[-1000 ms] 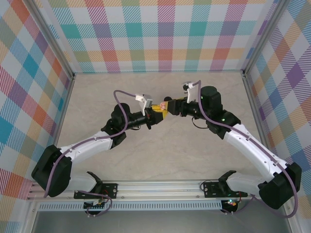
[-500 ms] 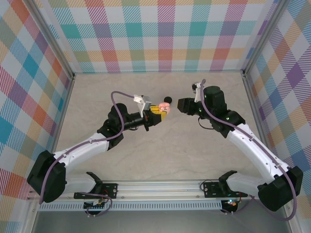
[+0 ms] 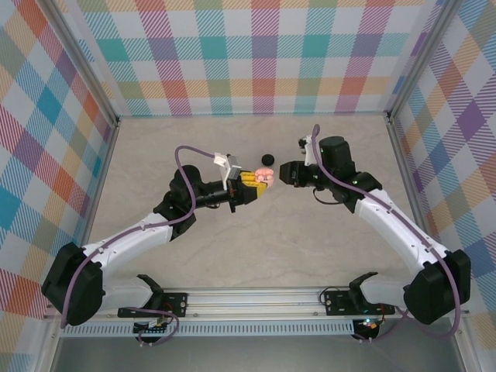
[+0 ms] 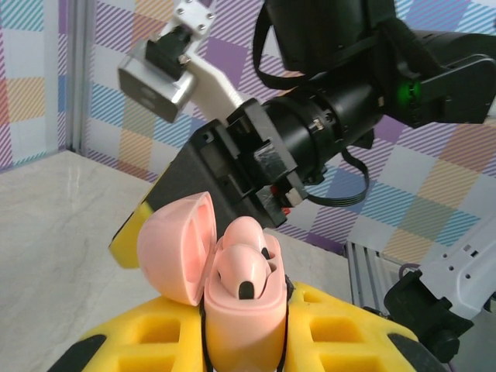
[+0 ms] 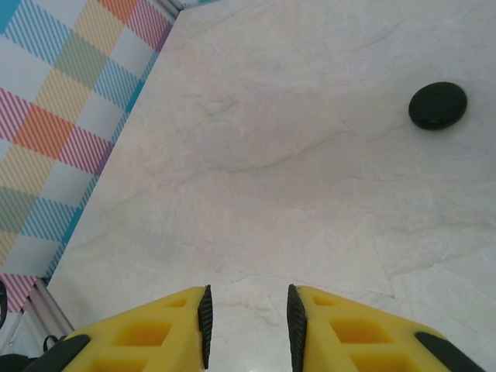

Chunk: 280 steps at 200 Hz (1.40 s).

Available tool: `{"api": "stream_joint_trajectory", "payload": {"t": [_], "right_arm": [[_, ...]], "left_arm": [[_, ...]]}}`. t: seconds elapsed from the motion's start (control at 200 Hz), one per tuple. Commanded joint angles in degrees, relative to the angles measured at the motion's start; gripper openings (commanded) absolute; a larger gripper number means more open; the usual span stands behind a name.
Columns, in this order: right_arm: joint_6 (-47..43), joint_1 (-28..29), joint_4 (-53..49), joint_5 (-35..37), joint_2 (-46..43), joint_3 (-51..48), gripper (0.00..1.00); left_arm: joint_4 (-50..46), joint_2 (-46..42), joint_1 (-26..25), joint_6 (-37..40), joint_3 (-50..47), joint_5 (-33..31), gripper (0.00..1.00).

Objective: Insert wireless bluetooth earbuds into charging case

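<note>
Marble-look table (image 3: 310,248). Right gripper (image 5: 246,325): jaws a little apart, nothing between. Left gripper (image 4: 245,349): jaws clamped on charging case (image 4: 240,291) (lid swung open). Small dark round object (image 5: 438,105) lies left of right jaws and a little farther back.

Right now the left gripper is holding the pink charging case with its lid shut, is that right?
No, the lid is open. The left gripper holds the pink charging case with its lid swung open, as the left wrist view shows.
</note>
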Motion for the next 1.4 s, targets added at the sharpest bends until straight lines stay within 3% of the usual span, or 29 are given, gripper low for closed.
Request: {"api": "stream_joint_trajectory", "payload": {"t": [0.0, 0.845, 1.395], "right_arm": [[-1.1, -0.2, 3.0, -4.7, 0.7, -0.1, 0.34], [-0.1, -0.2, 10.4, -20.2, -0.6, -1.1, 0.31], [-0.5, -0.2, 9.9, -19.2, -3.5, -1.5, 0.31]], "left_arm": [[4.1, -1.5, -0.8, 0.5, 0.7, 2.9, 0.04], [4.2, 1.7, -2.0, 0.3, 1.8, 4.6, 0.04], [2.7, 3.4, -2.0, -0.4, 1.7, 1.8, 0.04]]}}
